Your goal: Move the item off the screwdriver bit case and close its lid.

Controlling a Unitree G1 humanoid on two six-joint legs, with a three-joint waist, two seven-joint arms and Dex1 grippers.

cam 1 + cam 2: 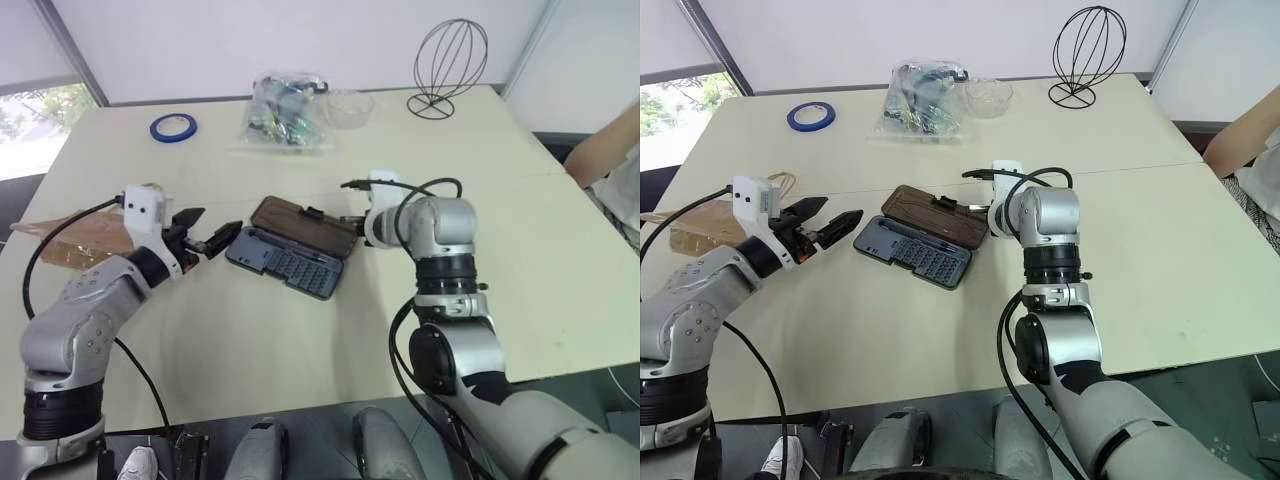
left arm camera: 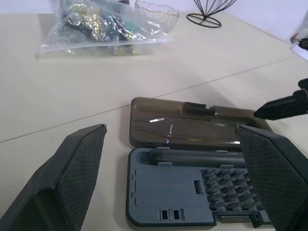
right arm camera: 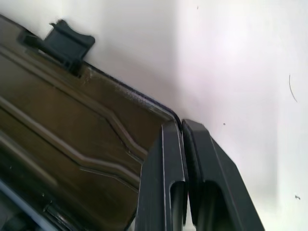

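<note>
With the paper bag [image 1: 715, 225] already lying near the table's [image 1: 890, 330] left edge, the lid [image 1: 303, 228] is being held at its corner by the right gripper [image 3: 182, 126], fingers pressed together, while the screwdriver bit case [image 1: 288, 262] is sitting open mid-table beside the spread-open left gripper [image 1: 828, 223].

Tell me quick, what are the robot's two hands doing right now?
Left gripper: open, holding nothing.
Right gripper: shut, holding the rim of the lid at its corner.
</note>
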